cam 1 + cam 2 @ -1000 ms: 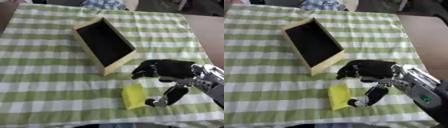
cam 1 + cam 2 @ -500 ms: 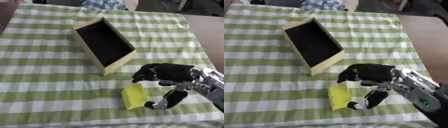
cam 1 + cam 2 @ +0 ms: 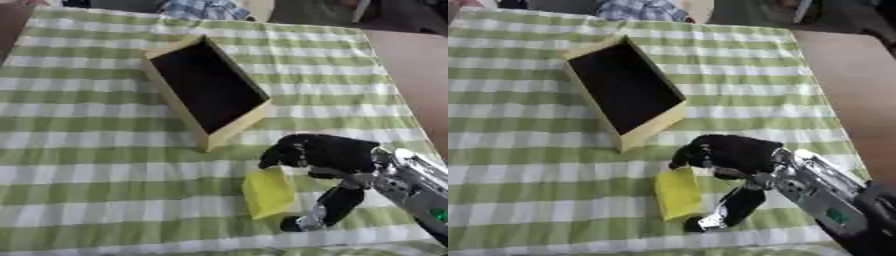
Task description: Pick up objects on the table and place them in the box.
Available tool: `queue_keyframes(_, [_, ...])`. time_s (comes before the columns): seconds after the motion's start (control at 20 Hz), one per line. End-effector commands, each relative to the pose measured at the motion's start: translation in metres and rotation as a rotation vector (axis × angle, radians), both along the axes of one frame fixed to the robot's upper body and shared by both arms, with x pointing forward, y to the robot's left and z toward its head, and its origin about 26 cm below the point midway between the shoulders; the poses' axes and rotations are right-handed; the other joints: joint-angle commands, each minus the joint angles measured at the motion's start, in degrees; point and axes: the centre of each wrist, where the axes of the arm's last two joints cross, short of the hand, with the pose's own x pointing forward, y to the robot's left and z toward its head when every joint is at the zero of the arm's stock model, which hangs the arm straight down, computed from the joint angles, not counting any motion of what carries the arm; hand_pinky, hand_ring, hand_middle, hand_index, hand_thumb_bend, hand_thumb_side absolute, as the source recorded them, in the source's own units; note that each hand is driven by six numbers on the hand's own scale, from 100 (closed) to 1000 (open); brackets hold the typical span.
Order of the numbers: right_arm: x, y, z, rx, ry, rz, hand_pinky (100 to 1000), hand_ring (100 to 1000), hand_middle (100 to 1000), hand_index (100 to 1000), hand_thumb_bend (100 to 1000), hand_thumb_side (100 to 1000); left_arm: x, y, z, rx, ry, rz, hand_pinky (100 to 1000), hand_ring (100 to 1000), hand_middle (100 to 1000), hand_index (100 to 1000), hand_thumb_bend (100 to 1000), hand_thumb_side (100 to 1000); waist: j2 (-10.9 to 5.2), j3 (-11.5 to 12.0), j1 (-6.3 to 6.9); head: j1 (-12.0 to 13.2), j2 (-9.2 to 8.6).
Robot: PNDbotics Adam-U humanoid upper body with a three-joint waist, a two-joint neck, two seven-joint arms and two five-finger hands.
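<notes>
Surface (image 3: 87, 165): covered by a green-and-white checked cloth. Open rectangular yellow box with dark interior (image 3: 206, 90): empty, unmoved. Robot's black right hand (image 3: 328, 155): over the last second it had stayed almost still at the flat yellow block (image 3: 267, 192), just nearer the camera than the box corner. Fingers curved over the block's far edge, thumb at its right side; hand part-open, bracketing the block, closure not yet evident. Judged: grasp imminent, block still on the cloth.
</notes>
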Motion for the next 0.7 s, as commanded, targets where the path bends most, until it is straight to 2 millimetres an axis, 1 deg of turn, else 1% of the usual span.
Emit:
queue_keyframes(0.05, [0.0009,-0.0007,0.008,-0.017,-0.05,-0.02,934,881,848,930,547,856,-0.0002,-0.001,0.0081,0.009,-0.024,-0.006,645,706,645,804,877,1000,-0.6,0.05,0.26,-0.14,0.37])
queue_keyframes(0.35, [0.0004,0.0009,0.0064,-0.017,-0.06,-0.037,924,863,815,921,550,864,0.0004,-0.0016,0.009,0.007,-0.027,-0.008,644,705,642,793,871,1000,-0.19,0.2,0.21,-0.36,0.37])
queue_keyframes(0.4, [0.0006,0.0007,0.0066,-0.017,-0.06,-0.038,922,860,810,918,541,853,0.0005,-0.0018,0.0093,0.007,-0.028,-0.009,644,704,641,792,870,1000,-0.12,0.21,0.22,-0.41,0.37])
queue_keyframes(0.5, [0.0012,0.0007,0.0075,-0.015,-0.062,-0.043,919,852,799,913,488,804,0.0008,-0.0023,0.0095,0.005,-0.029,-0.011,644,704,640,790,867,1000,0.01,0.25,0.25,-0.49,0.37])
queue_keyframes(0.6, [0.0013,0.0021,0.0073,-0.015,-0.061,-0.044,918,847,789,905,459,785,0.0011,-0.0029,0.0097,0.005,-0.028,-0.015,643,703,638,788,865,1000,0.16,0.35,0.31,-0.64,0.37])
queue_keyframes(0.7, [0.001,0.0037,0.0064,-0.016,-0.05,-0.038,918,846,788,904,455,781,0.0013,-0.0033,0.0098,0.004,-0.028,-0.017,643,703,637,787,864,1000,0.28,0.44,0.35,-0.78,0.37])
